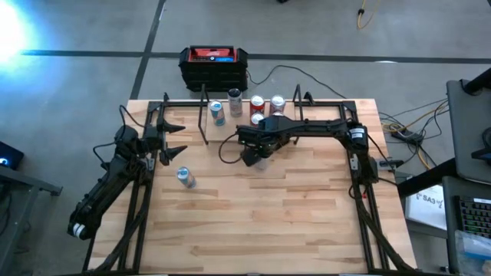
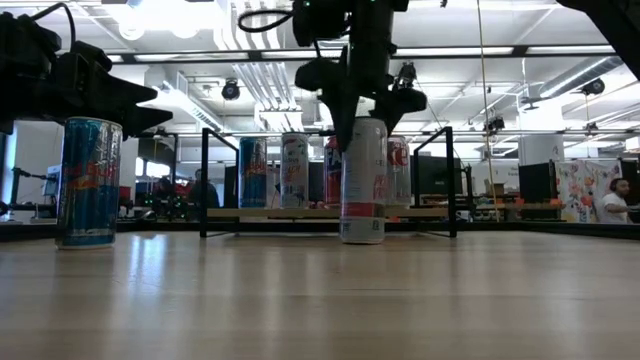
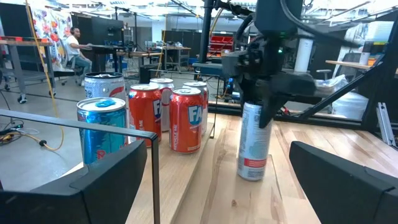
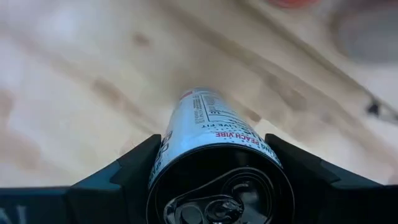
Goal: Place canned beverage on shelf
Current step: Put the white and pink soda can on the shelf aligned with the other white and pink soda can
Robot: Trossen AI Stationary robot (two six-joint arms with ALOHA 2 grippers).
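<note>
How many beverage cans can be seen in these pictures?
8: six cans on the shelf, one blue can alone on the tabletop near the left gripper, one standing can before the shelf between the right gripper's jaws.

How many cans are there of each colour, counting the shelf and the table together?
Red cans: 4
Blue cans: 2
Silver or white cans: 2, one in the right gripper
Total: 8
</note>
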